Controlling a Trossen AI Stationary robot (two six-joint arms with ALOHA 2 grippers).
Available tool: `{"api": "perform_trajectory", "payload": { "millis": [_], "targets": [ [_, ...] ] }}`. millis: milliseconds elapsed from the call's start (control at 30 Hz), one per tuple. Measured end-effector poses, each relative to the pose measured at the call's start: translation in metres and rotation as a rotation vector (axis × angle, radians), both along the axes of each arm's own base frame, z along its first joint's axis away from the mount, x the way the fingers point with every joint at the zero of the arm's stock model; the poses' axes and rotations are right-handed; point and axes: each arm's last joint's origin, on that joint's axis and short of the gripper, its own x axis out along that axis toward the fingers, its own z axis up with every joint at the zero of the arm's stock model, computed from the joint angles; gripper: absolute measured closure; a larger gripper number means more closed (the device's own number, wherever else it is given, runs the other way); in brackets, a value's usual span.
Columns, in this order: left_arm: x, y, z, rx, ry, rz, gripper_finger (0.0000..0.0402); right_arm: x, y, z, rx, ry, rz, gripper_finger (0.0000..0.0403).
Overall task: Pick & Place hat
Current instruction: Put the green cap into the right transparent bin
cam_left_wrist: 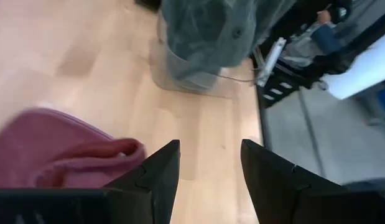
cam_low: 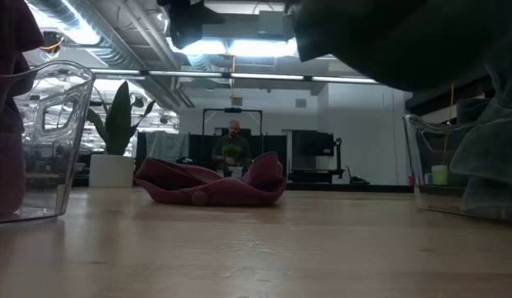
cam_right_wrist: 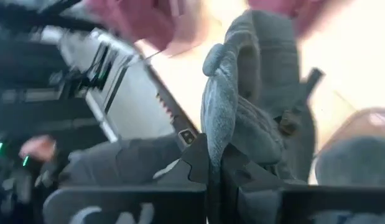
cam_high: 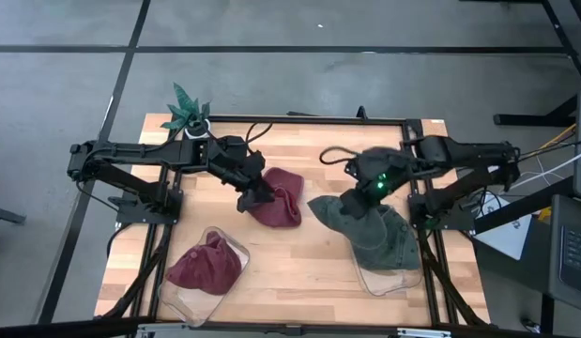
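A maroon hat lies flat on the wooden table. My left gripper is part open, high above the hat. Both fingers are well clear of it. My right gripper is shut on a grey-green hat. The hat hangs over the clear container on the table's right near side, where grey-green cloth also lies. My right gripper pinches a raised fold of the grey-green hat between its two fingers, coming from above. The hat hangs below the fingers with its strap buckle showing. In the low view its underside is clear of the tabletop.
A second clear container on the table's left near side holds another maroon hat. A potted plant stands at the far left corner. Bare wood lies between the two containers. A person stands in the room behind.
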Motion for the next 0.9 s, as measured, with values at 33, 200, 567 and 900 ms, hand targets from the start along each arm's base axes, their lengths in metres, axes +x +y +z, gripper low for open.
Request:
{"api": "perform_trajectory", "payload": {
  "millis": [33,200,567,900],
  "targets": [
    [0.000,0.000,0.000,0.022,-0.003,0.007,0.0236,-0.001,0.005,-0.001,0.003,0.018,-0.038,0.0398],
    [0.000,0.002,0.000,0.122,-0.014,0.020,0.0236,-0.009,0.029,-0.002,0.058,0.072,-0.174,0.0397],
    [0.000,0.003,0.000,0.255,-0.039,-0.035,0.0235,-0.035,0.063,-0.009,-0.009,0.113,-0.497,0.0398],
    [0.000,0.003,-0.001,0.271,-0.042,-0.045,0.0235,-0.057,0.056,-0.012,-0.070,0.220,-0.560,0.0397]
  ]
}}
